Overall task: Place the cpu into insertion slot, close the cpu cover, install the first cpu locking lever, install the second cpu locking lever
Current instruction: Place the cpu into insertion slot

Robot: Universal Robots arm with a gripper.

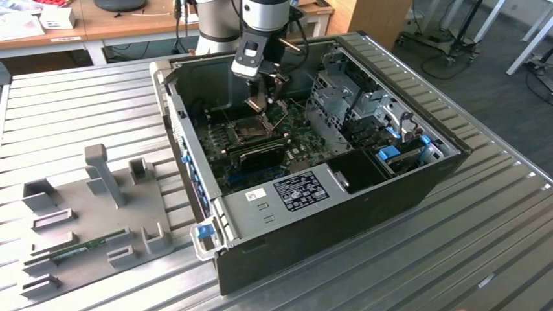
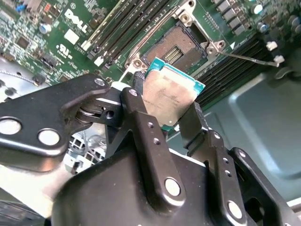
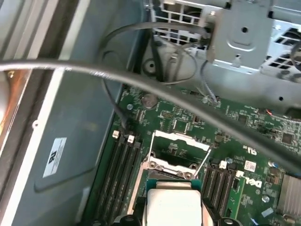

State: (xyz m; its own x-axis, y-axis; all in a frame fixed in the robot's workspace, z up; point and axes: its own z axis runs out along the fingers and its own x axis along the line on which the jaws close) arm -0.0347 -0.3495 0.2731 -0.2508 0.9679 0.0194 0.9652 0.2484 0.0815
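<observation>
CPU is clamped by two opposite edges in the gripper, with the jaws about half open, set to the chip's width. The chip is square, so no long axis can be given. Its grey metal top is turned to the camera in both wrist views, and its green edge is pointed toward the slot. It is held near the slot but clear of it, not seated. The slot contacts are left exposed. The cover is raised on its hinge. In the exterior view the arm is reached down into the open case, over the motherboard.
</observation>
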